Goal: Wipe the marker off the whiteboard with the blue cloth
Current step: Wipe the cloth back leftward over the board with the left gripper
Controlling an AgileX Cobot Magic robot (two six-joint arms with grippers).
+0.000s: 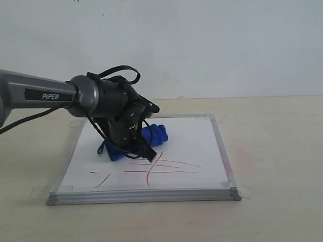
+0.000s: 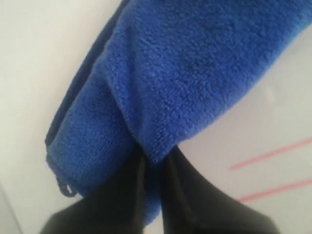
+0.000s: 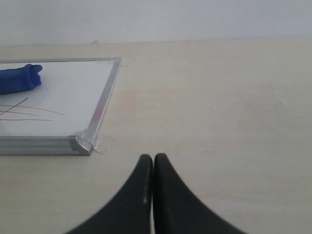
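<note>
Closest to the exterior camera, the whiteboard point(image 1: 202, 143) lies flat on the pale table point(image 1: 277, 151), with red marker lines point(image 1: 166, 168) across its front half. The left gripper point(image 2: 153, 161) pinches the blue cloth point(image 2: 185, 73), which rests on the board just behind the lines. The right gripper point(image 3: 153, 158), fingers pressed together, hovers over the table beside the board's corner.

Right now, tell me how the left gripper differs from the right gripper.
The left gripper pinches the blue cloth; the right gripper holds nothing. The left gripper is over the whiteboard; the right gripper sits off it, above the table near a corner. Both are black with jaws closed.
</note>
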